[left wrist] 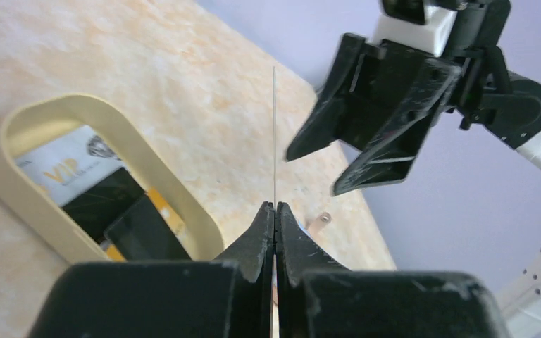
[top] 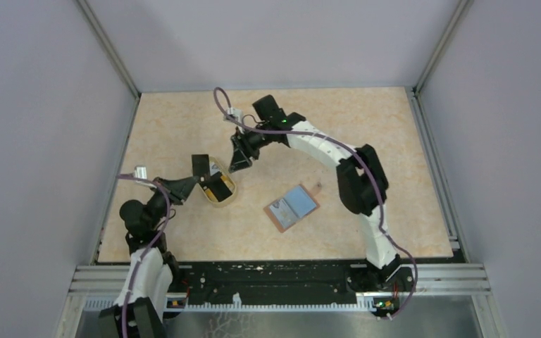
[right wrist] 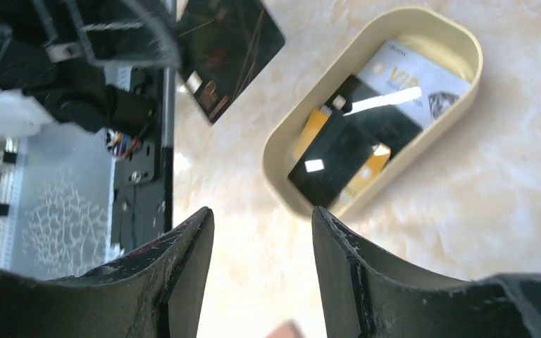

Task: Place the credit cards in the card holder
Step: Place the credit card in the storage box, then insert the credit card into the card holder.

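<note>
The left claw is pinched shut on a dark card that stands up from its tips. The left wrist view shows that card only edge-on, as a thin line up mid-frame. The right wrist view shows the card broadside at upper centre-left. In the top view it sits over the upper left end of the cup.

The right claw stands partly spread and empty, in the air. In the left wrist view it fills the upper right, near the card's edge but apart from it.

More cards, white, black and orange-yellow, lie inside the cup at that view's left.

Only the top view shows the whole card holder. It lies open on the table, blue lining up, right of the cup and apart from both claws.
</note>
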Tool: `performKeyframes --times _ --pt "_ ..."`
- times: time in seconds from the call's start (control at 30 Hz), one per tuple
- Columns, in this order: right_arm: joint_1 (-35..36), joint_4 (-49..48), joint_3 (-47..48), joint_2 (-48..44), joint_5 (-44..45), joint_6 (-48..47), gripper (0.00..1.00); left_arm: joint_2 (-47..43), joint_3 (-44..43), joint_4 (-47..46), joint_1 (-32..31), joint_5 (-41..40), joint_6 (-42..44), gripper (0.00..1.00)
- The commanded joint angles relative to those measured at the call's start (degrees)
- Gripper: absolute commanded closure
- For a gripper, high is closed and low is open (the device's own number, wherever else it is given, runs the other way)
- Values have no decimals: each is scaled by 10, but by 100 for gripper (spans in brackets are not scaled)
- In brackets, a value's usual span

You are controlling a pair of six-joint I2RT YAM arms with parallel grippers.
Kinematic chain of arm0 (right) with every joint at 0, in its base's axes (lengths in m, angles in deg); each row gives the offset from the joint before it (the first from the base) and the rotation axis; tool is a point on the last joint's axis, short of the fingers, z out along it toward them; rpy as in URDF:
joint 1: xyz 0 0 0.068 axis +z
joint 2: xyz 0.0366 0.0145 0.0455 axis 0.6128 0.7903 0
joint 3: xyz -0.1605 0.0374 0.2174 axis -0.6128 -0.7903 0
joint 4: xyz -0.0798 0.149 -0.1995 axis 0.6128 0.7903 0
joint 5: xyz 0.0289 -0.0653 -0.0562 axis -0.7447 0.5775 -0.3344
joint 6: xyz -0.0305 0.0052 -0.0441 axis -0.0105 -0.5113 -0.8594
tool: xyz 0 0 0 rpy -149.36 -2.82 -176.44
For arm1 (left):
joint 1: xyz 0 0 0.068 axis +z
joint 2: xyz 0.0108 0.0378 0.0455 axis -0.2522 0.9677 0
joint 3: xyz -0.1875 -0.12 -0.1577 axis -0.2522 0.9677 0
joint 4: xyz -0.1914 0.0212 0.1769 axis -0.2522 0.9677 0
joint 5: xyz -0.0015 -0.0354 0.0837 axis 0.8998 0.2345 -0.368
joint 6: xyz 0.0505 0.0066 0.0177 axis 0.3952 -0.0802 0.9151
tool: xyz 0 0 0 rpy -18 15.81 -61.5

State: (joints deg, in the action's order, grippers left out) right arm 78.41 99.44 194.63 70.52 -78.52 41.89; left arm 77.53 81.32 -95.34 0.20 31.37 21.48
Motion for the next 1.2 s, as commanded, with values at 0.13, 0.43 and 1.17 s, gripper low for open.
performKeyframes --times 0.13,0.43,1.17 --pt "-106 -54 -290 -300 -60 -117 46 -150 77 -67 -110 -25 -131 100" --pt "-187 -105 -494 -451 -149 -145 43 -83 77 -136 -385 -223 -73 100" --pt "-209 -533 -671 -471 -197 263 41 363 -31 -519 -716 -556 21 100"
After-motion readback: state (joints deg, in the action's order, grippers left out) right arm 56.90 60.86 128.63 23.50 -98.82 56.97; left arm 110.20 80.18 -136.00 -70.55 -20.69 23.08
